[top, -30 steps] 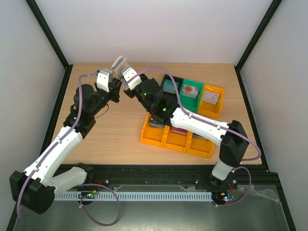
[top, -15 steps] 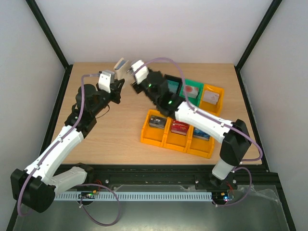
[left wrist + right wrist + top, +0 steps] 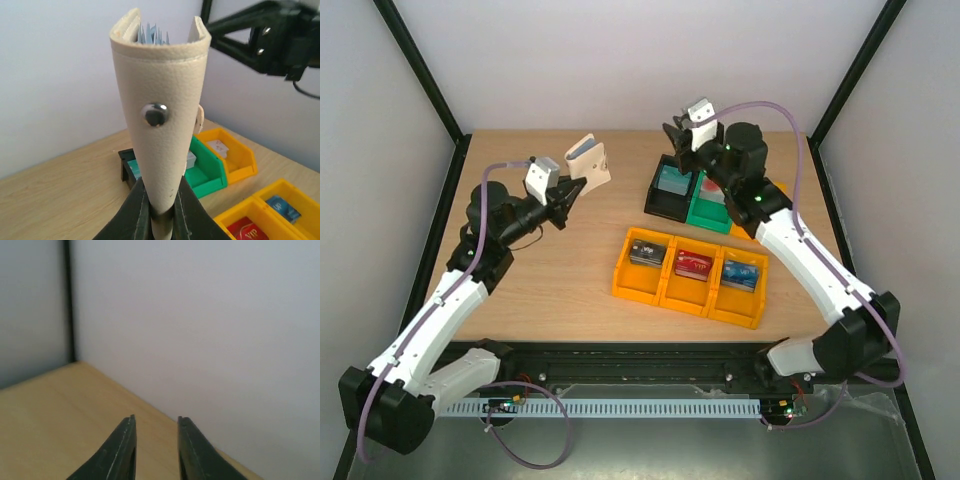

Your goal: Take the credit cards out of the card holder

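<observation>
My left gripper (image 3: 570, 187) is shut on the lower end of the card holder (image 3: 589, 161), a pale beige wallet held up above the back left of the table. In the left wrist view the card holder (image 3: 160, 125) stands upright between my fingers (image 3: 136, 210), snap stud facing the camera, with blue edges (image 3: 152, 34) showing in its open top. My right gripper (image 3: 681, 134) hovers above the black bin (image 3: 660, 203), well apart from the holder. Its jaws (image 3: 156, 418) stand slightly open with nothing between them. A red card (image 3: 692, 262) and a blue card (image 3: 743, 275) lie in the front yellow bins.
A black bin, a green bin (image 3: 712, 213) and a yellow bin (image 3: 235, 165) stand in a row at the back right, each holding something flat. Three joined yellow bins (image 3: 665, 290) sit nearer the front; the left one holds a dark card (image 3: 642, 254).
My right gripper has left the card holder and swung right to above the black bin, its jaws parting. My left gripper has shifted the holder slightly right.
</observation>
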{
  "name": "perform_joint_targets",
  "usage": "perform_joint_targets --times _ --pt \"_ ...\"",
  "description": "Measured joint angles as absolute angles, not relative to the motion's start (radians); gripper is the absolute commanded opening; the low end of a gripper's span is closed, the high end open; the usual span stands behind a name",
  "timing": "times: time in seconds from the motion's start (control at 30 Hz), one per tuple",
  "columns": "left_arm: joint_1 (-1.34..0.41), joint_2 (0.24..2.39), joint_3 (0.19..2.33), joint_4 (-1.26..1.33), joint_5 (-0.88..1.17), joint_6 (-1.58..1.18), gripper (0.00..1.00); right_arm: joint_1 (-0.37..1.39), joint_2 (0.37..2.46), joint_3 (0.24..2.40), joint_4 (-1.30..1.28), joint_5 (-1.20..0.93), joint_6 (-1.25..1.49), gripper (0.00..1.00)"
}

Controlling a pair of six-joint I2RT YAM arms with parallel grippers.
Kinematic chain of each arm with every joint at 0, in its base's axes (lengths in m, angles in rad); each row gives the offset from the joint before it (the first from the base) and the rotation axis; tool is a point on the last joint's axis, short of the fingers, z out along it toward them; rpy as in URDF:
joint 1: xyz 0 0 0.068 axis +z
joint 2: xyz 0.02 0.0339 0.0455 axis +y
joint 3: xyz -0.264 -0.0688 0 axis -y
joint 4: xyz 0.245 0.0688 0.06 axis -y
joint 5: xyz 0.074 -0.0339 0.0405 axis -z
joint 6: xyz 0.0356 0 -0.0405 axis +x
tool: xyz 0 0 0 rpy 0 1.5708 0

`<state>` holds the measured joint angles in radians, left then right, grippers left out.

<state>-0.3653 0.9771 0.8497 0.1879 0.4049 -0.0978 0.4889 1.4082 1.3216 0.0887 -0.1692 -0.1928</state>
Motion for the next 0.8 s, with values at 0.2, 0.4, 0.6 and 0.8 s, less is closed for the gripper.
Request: perform_joint_targets --times 0.2,0.4,0.6,0.8 --pt "-0.315 0.982 0.906 0.101 0.63 0.068 0.03 0.487 1.351 1.34 0.087 -0.62 -0.144 0.45" --pt "-0.303 0.983 0.952 0.083 0.846 0.165 0.02 0.485 1.371 1.366 0.082 -0.862 -0.09 0.53" --pt "-0.303 0.995 0.952 0.082 0.929 0.181 0.02 0.486 1.373 1.378 0.049 -1.015 -0.063 0.56" --pt "-0.303 0.999 0.952 0.081 0.96 0.206 0.02 0.493 1.37 1.39 -0.007 -1.039 -0.073 0.64"
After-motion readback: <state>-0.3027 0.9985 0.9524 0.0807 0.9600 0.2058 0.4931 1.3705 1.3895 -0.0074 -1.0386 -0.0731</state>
